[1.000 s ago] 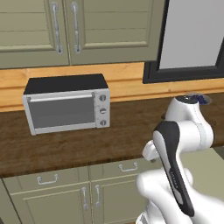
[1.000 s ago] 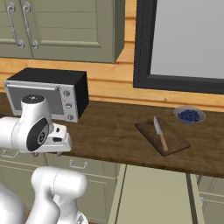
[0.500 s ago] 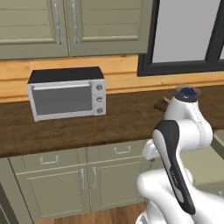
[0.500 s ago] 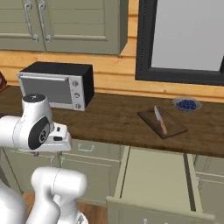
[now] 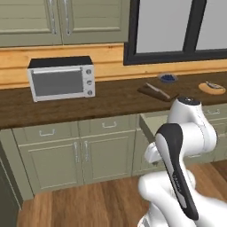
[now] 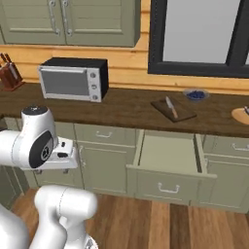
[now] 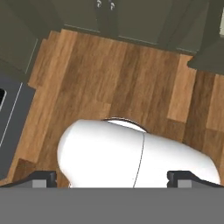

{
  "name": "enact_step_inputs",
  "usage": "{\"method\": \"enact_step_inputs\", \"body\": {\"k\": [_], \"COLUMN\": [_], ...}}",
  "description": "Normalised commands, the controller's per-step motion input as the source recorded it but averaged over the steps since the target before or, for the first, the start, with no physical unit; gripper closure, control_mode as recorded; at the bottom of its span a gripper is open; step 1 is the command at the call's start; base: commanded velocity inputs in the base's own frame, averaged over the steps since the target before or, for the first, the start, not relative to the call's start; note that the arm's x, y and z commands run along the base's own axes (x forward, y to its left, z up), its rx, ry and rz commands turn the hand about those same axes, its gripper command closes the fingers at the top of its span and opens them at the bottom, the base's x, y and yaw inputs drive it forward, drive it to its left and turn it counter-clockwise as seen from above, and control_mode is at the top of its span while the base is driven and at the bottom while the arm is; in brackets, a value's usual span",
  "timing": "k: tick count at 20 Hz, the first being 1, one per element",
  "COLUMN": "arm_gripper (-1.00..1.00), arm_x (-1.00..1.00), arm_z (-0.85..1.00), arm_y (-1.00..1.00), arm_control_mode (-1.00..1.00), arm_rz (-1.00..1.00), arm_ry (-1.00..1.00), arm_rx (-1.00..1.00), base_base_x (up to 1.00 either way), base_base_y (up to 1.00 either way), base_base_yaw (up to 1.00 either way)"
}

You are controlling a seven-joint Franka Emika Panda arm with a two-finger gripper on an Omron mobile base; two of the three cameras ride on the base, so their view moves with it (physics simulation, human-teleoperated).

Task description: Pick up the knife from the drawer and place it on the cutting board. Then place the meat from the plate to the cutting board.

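Backed away from the counter since a moment ago, so more of the kitchen shows now. Knife (image 6: 169,106) already lying on the cutting board (image 6: 181,115), out of the open drawer (image 6: 170,153). Gripper (image 7: 112,177) wide open, holding nothing, pointing down at the wood floor (image 7: 131,74). Meat (image 5: 214,84) sitting on the plate (image 5: 205,88), far to the right. Probably next: drive right and grab the meat.

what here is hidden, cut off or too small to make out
- Plate: cut by the right edge in the right base view; the meat on it is too small to identify in the left base view.
- Drawer: mostly hidden behind the arm in the left base view.
- Bowl: blue berries too small to count.
- Gripper: just its fingertips show, spread wide, in the hand view.
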Motion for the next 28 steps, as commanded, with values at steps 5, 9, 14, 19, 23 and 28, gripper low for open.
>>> {"method": "enact_step_inputs", "body": {"k": [5, 9, 14, 19, 23, 28], "arm_gripper": [-1.0, -1.0, -1.0, -1.0, -1.0, -1.0], "arm_x": [0.0, 0.0, 0.0, 0.0, 0.0, 0.0], "arm_z": [0.0, 0.0, 0.0, 0.0, 0.0, 0.0], "arm_y": [0.0, 0.0, 0.0, 0.0, 0.0, 0.0], "arm_control_mode": [1.0, 1.0, 1.0, 1.0, 1.0, 1.0], "arm_rz": [0.0, 0.0, 0.0, 0.0, 0.0, 0.0], "arm_ry": [0.0, 0.0, 0.0, 0.0, 0.0, 0.0], "arm_rx": [0.0, 0.0, 0.0, 0.0, 0.0, 0.0], "base_base_x": [-0.13, -0.04, 0.11, 0.55, 0.68, 0.64], "base_base_y": [-1.0, -1.0, -1.0, -1.0, -1.0, -1.0], "base_base_yaw": [-0.11, -0.03, 0.15, 0.34, 0.21, 0.02]}}
